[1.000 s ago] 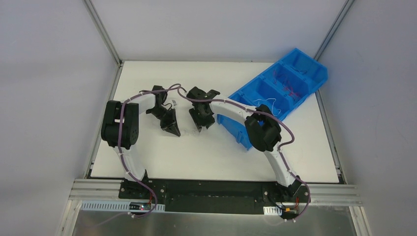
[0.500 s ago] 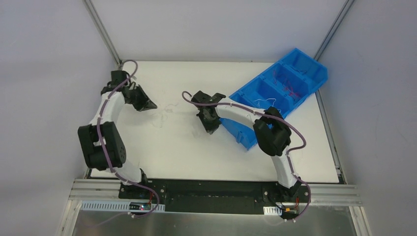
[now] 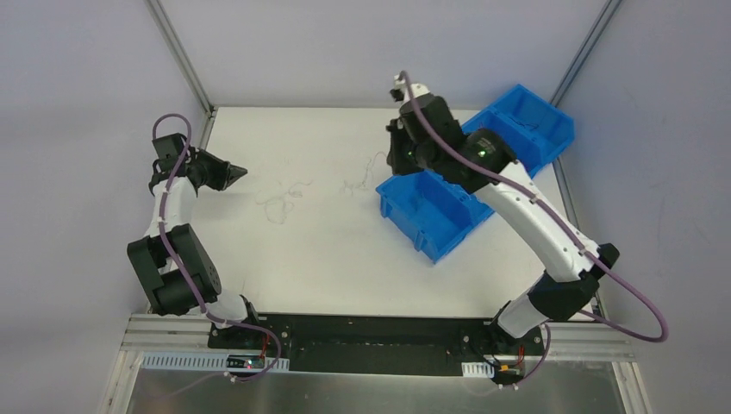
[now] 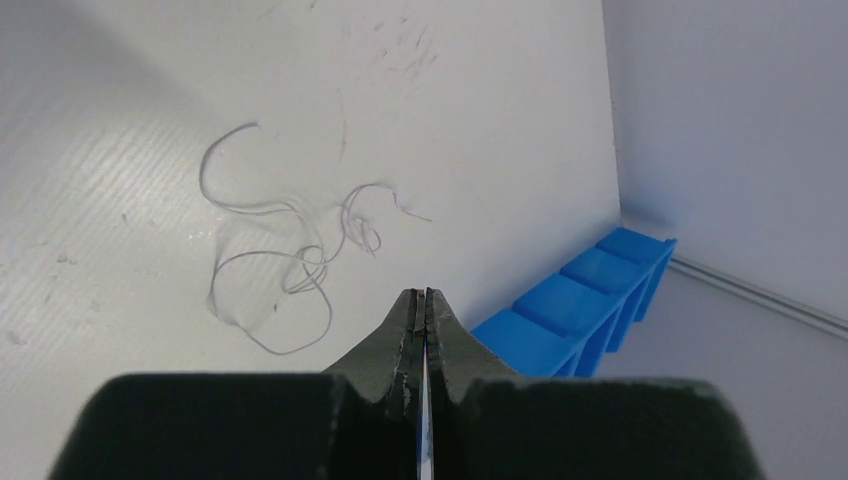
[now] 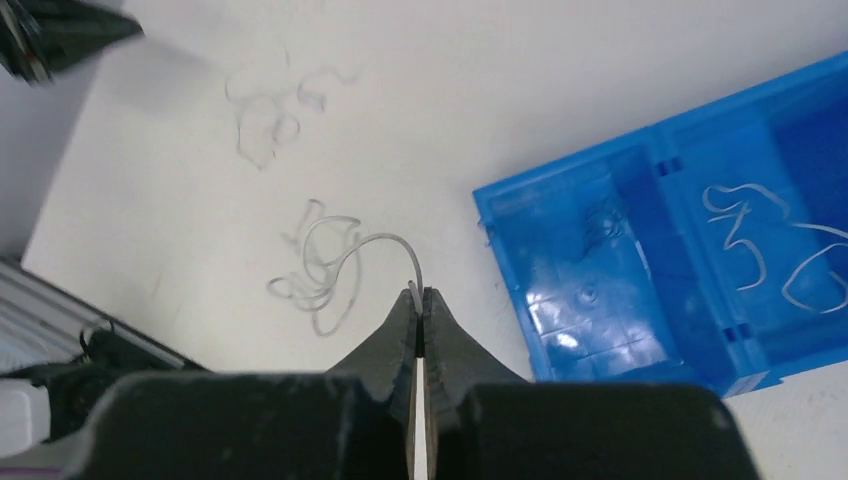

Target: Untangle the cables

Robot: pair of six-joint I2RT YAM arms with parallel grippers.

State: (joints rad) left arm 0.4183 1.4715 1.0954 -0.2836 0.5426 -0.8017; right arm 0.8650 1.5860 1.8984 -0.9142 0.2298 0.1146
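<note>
Two loose clumps of thin pale cables lie on the white table. One clump [image 3: 280, 200] [image 4: 290, 260] [image 5: 265, 115] sits left of centre. The other clump [image 3: 356, 182] [image 5: 320, 270] lies nearer the blue bin. My right gripper [image 3: 392, 162] [image 5: 421, 293] hangs high above this second clump, shut on the end of a white wire [image 5: 385, 242] that arcs down into it. Over the table's left edge my left gripper [image 3: 231, 173] [image 4: 426, 293] points at the first clump from a distance. It is shut, with no wire showing between its fingers.
A blue bin [image 3: 431, 211] [image 5: 600, 270] [image 4: 580, 310] with several compartments stands diagonally at the back right, partly under my right arm. White wires [image 5: 745, 235] lie in one compartment. Grey walls and metal posts close in the table's left, back and right sides.
Both grippers left the table centre. The left arm swung back to the left edge. The right gripper shut on a white wire and rose toward the bin. The cables now lie in two clumps.
</note>
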